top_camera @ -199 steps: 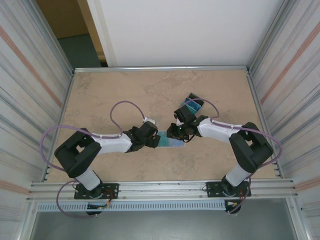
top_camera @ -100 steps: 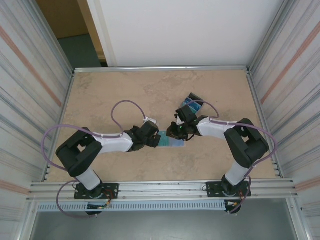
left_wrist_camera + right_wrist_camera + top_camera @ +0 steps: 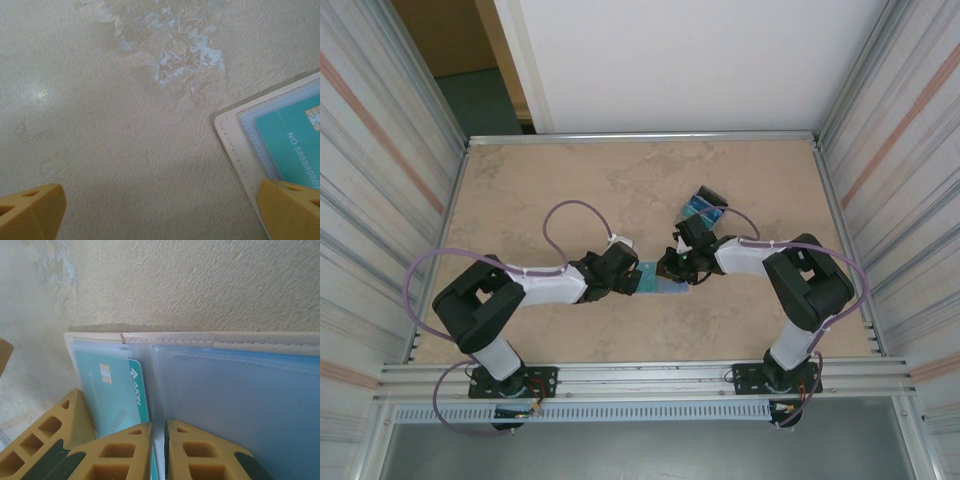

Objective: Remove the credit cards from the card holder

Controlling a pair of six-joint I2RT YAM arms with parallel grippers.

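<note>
Left gripper [image 3: 160, 210] gapes wide, empty, at the holder's [image 3: 235, 145] corner. Right gripper's [image 3: 158, 450] jaws nearly meet beside the teal card [image 3: 115, 395]; whether they pinch anything is unclear.

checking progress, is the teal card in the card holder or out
In. The teal card lies inside a clear pocket of the card holder, within its stitched tan border.

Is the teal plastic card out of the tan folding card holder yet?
No, the teal plastic card lies within the pale blue panel of the tan folding card holder, inside its stitched border.
</note>
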